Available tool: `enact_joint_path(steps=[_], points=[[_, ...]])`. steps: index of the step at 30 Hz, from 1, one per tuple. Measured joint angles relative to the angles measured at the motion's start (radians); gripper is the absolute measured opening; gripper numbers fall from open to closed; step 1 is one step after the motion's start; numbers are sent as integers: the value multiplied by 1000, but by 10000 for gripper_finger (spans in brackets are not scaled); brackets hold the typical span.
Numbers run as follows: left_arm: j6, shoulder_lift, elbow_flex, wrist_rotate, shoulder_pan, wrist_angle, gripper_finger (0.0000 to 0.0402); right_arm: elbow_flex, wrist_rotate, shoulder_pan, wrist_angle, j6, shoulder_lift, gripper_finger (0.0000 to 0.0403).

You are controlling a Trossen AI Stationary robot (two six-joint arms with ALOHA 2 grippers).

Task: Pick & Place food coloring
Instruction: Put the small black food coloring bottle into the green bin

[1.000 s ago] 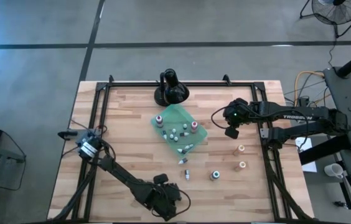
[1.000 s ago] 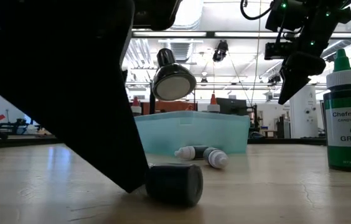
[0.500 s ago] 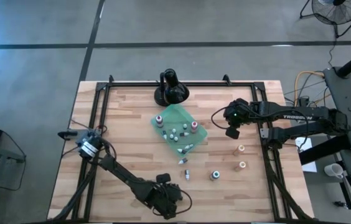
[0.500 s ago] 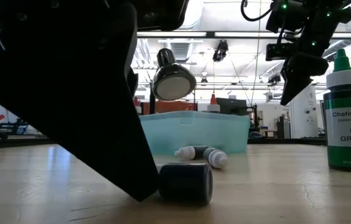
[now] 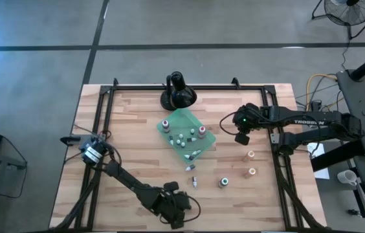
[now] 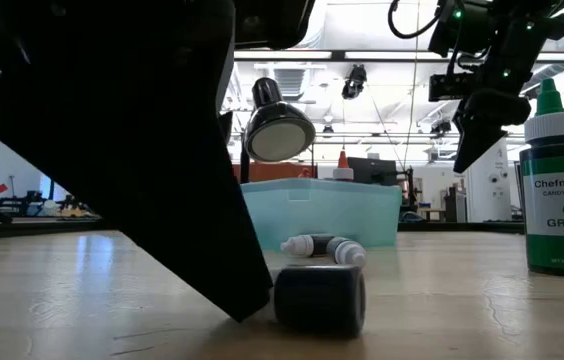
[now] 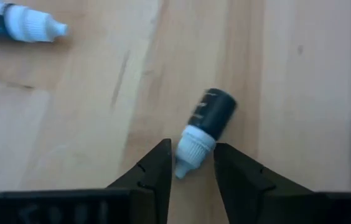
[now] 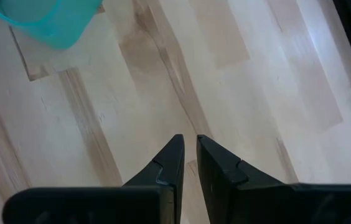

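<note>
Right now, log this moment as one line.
left hand: closing on dark bottle's white cap, near table edge | right hand: shut, idle above table | tray: holds several bottles

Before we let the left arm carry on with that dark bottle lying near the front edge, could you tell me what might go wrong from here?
1. The left pincer straddles only the white cap of the dark bottle, not its body, so the bottle may pivot or slip out on lifting.
2. The bottle lies on its side on the table; it could roll away if nudged.
3. Another bottle lies nearby and could be knocked in transit.
</note>
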Motion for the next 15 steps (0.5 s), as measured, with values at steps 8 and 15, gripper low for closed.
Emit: enact_joint_path(steps=[8, 15], points=[[-50, 0, 0, 36, 0, 16, 90, 0, 0, 0, 1, 0, 0, 38], [-56, 0, 0, 38, 0, 17, 90, 0, 0, 0, 1, 0, 0, 38]])
